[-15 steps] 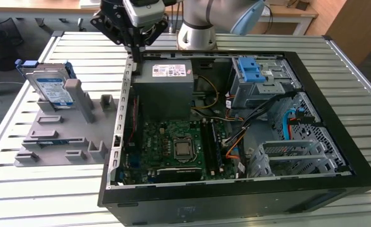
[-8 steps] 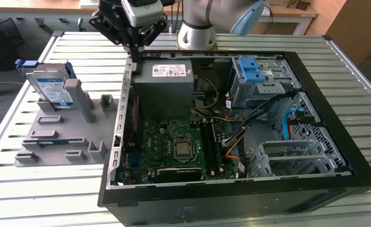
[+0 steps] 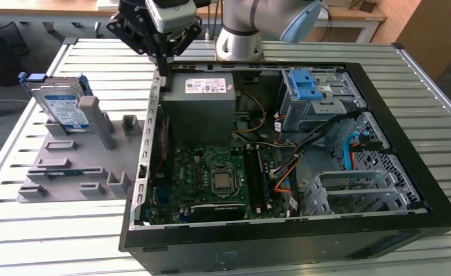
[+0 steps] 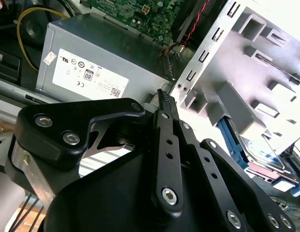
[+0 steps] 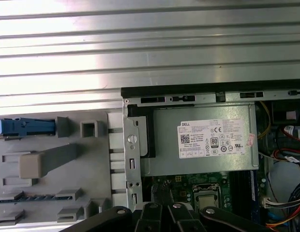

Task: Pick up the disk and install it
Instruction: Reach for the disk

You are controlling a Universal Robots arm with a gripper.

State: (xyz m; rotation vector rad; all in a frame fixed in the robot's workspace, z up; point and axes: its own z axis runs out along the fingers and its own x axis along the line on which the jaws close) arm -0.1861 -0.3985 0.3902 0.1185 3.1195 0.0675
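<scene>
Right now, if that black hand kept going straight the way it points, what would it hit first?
Probably the metal wall of the computer case, beside the grey power supply. The hand hangs, shut, just over that edge, though depth is hard to judge.

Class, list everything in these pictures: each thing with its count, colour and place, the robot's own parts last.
disk: one, silver with blue bracket, upright in the holder
holder: one, grey, on the table at the exterior view's left
computer case: one, black, open, mid-table
power supply: one, grey, inside the case
motherboard: one, green, on the case floor
latch: one, light blue, inside the case
table: one, silver slats, under everything
arm: one, pale grey, behind the case
pincer: one, black, shut, empty, over the case edge
</scene>
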